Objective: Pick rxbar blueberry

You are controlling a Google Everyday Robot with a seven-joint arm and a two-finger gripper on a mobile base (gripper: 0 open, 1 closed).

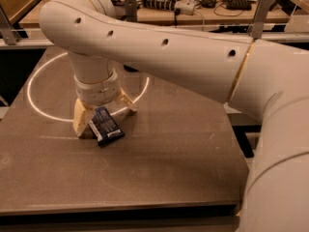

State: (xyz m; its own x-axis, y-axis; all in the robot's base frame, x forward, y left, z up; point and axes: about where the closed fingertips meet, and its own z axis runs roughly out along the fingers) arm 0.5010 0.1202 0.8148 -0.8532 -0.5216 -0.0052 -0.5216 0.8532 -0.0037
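Note:
The rxbar blueberry, a small flat dark navy bar with white print, lies on the dark table left of the middle. My gripper hangs straight down over it from the big white arm. Its two tan fingers are spread apart. The left finger touches down right beside the bar's left end. The right finger stands behind the bar's far side. The bar lies between them, flat on the table.
A bright ring of light marks the table top behind the gripper. A bench with cables and devices runs along the back. The table's front edge is close below, its right edge by my arm.

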